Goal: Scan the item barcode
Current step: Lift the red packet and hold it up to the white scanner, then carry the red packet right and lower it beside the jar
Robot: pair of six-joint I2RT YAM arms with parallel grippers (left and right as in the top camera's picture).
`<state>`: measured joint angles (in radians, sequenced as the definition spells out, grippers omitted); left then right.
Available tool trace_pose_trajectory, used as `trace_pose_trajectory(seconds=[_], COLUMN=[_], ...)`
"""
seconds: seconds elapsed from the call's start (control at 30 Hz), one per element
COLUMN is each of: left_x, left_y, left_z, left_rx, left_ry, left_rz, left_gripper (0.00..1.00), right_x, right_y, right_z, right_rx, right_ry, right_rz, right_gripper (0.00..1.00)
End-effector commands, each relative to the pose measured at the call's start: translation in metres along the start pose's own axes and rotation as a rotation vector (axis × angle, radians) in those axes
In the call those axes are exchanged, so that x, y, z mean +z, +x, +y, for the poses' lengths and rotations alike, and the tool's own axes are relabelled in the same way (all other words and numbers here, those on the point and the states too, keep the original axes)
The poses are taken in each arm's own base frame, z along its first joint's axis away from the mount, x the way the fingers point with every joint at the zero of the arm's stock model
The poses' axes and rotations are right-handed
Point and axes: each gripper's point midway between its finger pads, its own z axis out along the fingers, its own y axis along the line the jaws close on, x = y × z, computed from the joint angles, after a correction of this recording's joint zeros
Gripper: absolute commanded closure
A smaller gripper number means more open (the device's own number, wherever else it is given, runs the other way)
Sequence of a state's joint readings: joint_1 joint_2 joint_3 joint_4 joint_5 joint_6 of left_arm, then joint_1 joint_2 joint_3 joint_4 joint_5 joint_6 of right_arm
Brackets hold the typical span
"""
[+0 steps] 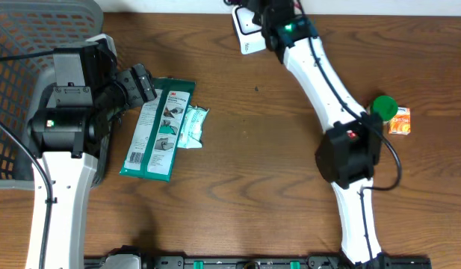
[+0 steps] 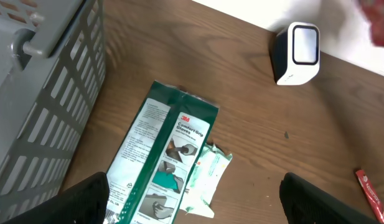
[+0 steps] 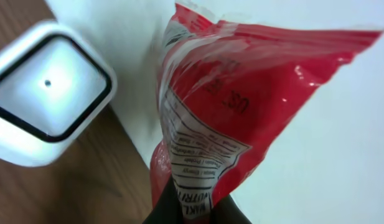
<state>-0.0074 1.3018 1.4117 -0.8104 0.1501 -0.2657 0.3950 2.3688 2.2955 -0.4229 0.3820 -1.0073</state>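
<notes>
Soft, even light is falling from above onto the wooden table (image 1: 237,194), leaving only faint shadows. In my right wrist view, the red packet (image 3: 241,93) just right of the scanner (image 3: 45,93) is catching white glare streaks and smearing along its upper edge. Beyond the scanner, the white background (image 3: 341,155) is washing out.

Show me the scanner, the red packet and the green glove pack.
scanner (image 3: 48,93), right wrist view, on its window
red packet (image 3: 272,74), right wrist view, on its red upper half
green glove pack (image 1: 157,131), overhead view, on its middle
</notes>
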Motion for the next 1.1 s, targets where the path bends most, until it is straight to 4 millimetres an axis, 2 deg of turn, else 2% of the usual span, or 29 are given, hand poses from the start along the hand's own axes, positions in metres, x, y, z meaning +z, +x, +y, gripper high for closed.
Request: trace_pose_trajectory(seconds=[0.0,0.17,0.33,0.53,0.73,0.97,1.07], left_x=[-0.003,-0.003,-0.003,-0.003,-0.003,-0.003,-0.003], left_y=[-0.005,-0.005,-0.005,-0.005,-0.005,-0.005,-0.005], left_z=[0.001,0.001,0.001,0.001,0.001,0.001,0.001], left_rx=[-0.003,-0.003,-0.003,-0.003,-0.003,-0.003,-0.003], left_ry=[-0.011,-0.011,-0.011,-0.011,-0.011,-0.011,-0.011], left_rz=[-0.016,-0.016,-0.016,-0.016,-0.016,-0.016,-0.016], left_gripper=[0.12,0.12,0.12,0.12,0.12,0.12,0.12], right_x=[0.026,0.041,0.052,0.05,0.044,0.044,0.044], right_y=[0.012,0.013,0.023,0.02,0.029,0.034,0.035], right_z=[0.016,0.038,0.058,0.075,0.097,0.094,0.084], right_rx=[-0.144,-0.22,-0.272,-0.305,-0.441,-0.482,-0.544], right_ry=[0.045,0.027,0.002,-0.042,-0.14,-0.131,-0.094], right_rz=[0.077,0.085,0.128,0.127,0.154,0.186,0.212], right_gripper=[0.99,0.99,0.99,0.99,0.99,0.99,0.99])
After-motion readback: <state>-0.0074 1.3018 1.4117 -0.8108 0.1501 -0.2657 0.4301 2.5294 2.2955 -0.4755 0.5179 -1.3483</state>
